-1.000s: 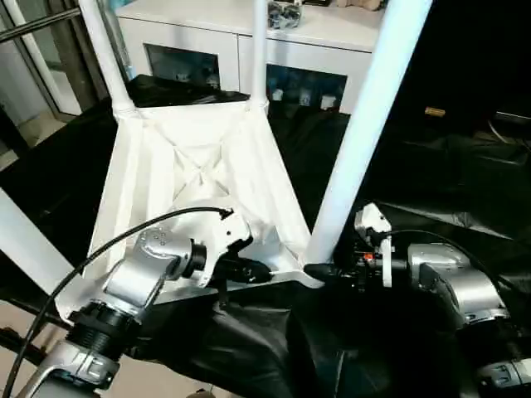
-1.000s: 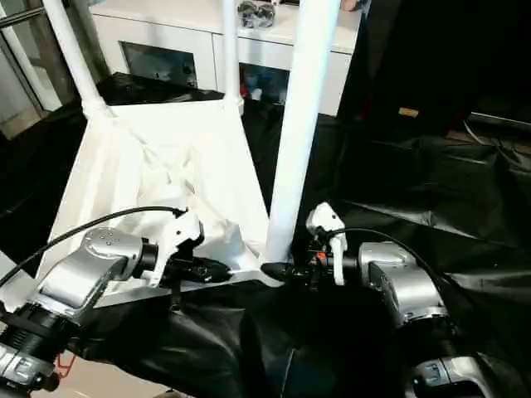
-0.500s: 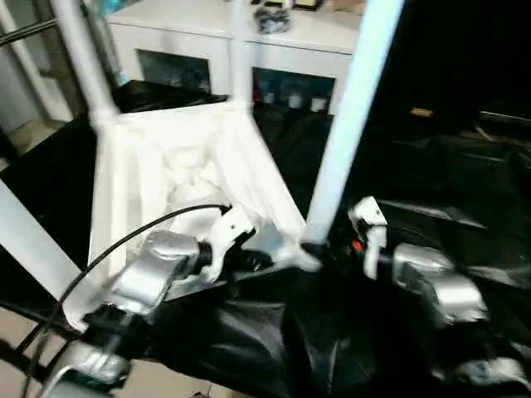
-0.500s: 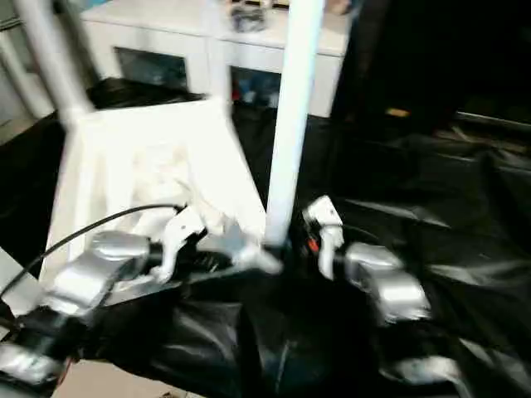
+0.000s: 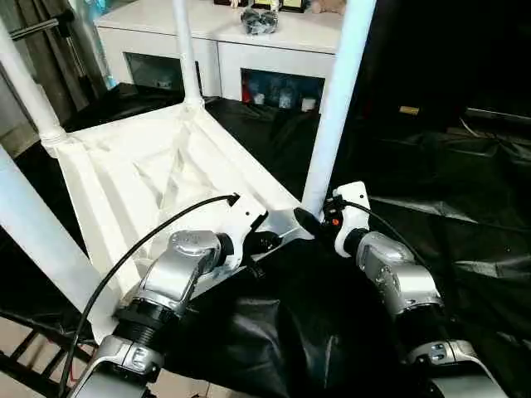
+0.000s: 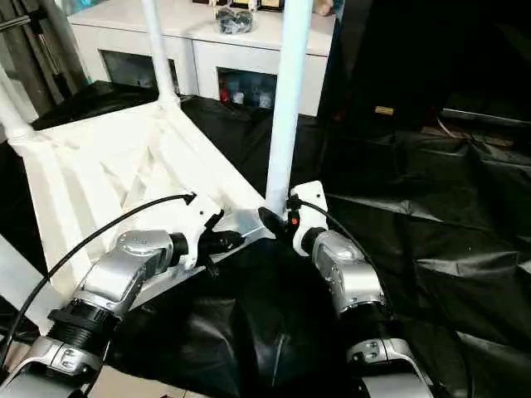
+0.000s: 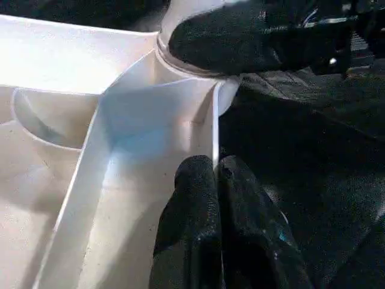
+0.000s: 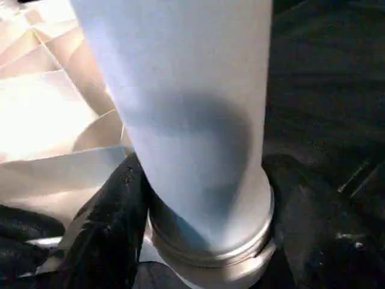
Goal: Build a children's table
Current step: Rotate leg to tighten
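The children's table lies upside down, its ribbed white top (image 5: 141, 174) facing up on the black drape. Legs rise from its corner sockets: one at the near right (image 5: 336, 99), two at the far side (image 5: 187, 58) (image 5: 29, 91), one at the near left (image 5: 33, 232). My left gripper (image 5: 270, 240) is shut on the top's thin rim (image 7: 214, 120) beside the near right corner. My right gripper (image 5: 311, 222) is shut on the base of the near right leg (image 8: 198, 120), one black finger (image 8: 114, 223) on each side just above the socket.
The black-draped work table (image 5: 465, 207) stretches out to the right in loose folds. A white cabinet with glass doors (image 5: 224, 41) stands close behind the far legs. A black metal frame (image 5: 25, 365) shows at the lower left, beyond the table's edge.
The camera has shifted. The table top now looks turned, its far corners further left. Both grippers keep their hold at the near right corner, and my right forearm reaches in more from below.
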You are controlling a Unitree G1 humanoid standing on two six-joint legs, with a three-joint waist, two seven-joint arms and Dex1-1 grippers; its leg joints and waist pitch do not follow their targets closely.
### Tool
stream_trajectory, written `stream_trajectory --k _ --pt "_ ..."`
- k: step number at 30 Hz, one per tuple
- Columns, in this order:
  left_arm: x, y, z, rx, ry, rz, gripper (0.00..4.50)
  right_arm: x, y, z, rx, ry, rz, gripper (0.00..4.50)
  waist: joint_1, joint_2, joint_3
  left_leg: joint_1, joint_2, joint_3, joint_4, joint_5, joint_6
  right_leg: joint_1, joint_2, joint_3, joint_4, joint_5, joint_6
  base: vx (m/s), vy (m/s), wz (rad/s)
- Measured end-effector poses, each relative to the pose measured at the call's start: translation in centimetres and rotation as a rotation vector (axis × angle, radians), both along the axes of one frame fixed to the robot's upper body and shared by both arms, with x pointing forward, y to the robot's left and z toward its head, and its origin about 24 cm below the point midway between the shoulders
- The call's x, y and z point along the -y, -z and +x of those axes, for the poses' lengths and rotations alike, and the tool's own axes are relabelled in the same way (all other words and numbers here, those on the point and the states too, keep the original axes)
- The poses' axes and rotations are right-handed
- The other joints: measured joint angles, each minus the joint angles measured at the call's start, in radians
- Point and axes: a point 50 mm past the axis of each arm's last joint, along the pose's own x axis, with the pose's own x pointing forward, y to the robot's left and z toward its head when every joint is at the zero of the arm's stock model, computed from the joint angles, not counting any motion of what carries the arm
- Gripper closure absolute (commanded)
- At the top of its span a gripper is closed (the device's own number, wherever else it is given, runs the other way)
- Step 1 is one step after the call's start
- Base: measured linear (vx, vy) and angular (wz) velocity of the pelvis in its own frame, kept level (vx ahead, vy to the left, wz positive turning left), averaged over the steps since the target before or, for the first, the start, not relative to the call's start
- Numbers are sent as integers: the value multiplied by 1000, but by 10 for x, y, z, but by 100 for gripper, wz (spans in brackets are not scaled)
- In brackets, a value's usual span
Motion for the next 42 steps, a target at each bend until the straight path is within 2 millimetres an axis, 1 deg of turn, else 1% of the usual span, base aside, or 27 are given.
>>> stream_trajectory --k 2,7,10,14,15,16,19,20,21,22,24,26,29,33,37,40,42 --pt "-2 -1 -1 4 31 5 450 2 -2 -1 14 -48 -8 111 1 0 0 0 0 0 0 0 0 0 0 0 0 2 -4 0 0 0" --pt "-13 -5 -6 -7 127 10 450 15 -6 -11 38 -221 -12 111 11 1 1 -2 0 0 -5 1 5 -2 0 -1 -1 -2 -3 0 0 0" --pt "-19 -7 -9 -14 191 20 450 24 -7 -19 26 -321 5 111 23 2 2 -1 0 0 -6 2 6 -3 0 -1 -1 -3 -4 0 0 0" --pt "-19 -7 -12 -27 244 21 450 32 -9 -25 0 -396 11 111 38 3 2 -2 0 0 -3 1 7 -3 0 -1 -1 -3 -4 0 0 0" --pt "-22 -9 -14 -33 277 22 450 38 -10 -31 -18 -456 5 111 45 3 2 -3 0 0 -3 1 6 -2 0 0 -1 -3 -4 0 0 0" --pt "-23 -8 -16 -46 295 14 450 40 -11 -34 -27 -491 3 111 48 4 2 -2 0 0 -3 1 6 -2 0 0 -1 -4 -4 0 0 0" --pt "-24 -7 -18 -61 324 12 450 45 -12 -39 -54 -541 4 111 52 4 2 -2 1 0 -1 1 6 -2 0 0 0 -3 -4 0 0 0" --pt "-25 -7 -19 -64 331 12 450 45 -13 -40 -58 -549 5 127 52 4 2 -2 1 0 -1 0 4 -2 0 0 0 -3 -4 0 0 0" --pt "-25 -7 -19 -68 339 11 450 45 -13 -41 -64 -555 8 127 52 4 2 -2 1 0 0 -1 3 -1 0 0 0 -3 -4 0 0 0" --pt "-24 -7 -20 -70 344 12 450 45 -12 -42 -67 -555 11 127 52 4 2 -2 1 0 0 -1 2 -1 0 0 0 -3 -4 0 0 0" --pt "-25 -7 -20 -73 352 13 450 45 -12 -43 -75 -553 19 146 52 4 2 -2 1 0 0 -1 2 -1 0 0 0 -3 -4 0 0 0" --pt "-25 -7 -20 -72 355 13 450 45 -12 -43 -79 -552 21 152 52 4 2 -2 1 0 0 -1 2 -1 0 0 0 -3 -4 0 0 0" --pt "-25 -7 -20 -72 355 12 450 44 -12 -43 -80 -553 20 178 53 4 2 -2 1 0 0 0 3 -1 0 0 0 -3 -4 0 0 0" --pt "-25 -7 -20 -70 348 14 450 43 -11 -43 -78 -540 23 187 52 4 2 -2 2 0 0 0 3 -1 0 0 0 -3 -4 0 0 0" --pt "-24 -5 -16 -56 270 13 450 37 -8 -38 -50 -437 24 189 45 4 2 -1 2 0 0 0 1 2 0 0 1 -1 -4 0 0 0" --pt "-17 -3 -7 -35 170 16 450 30 -3 -25 -31 -282 27 190 32 4 2 0 1 0 0 0 0 3 0 0 1 -2 0 0 0 0" --pt "-12 -1 -3 -34 113 3 450 25 -1 -18 -27 -204 26 191 28 4 2 1 1 0 0 0 -1 3 0 0 0 -2 0 0 0 0"
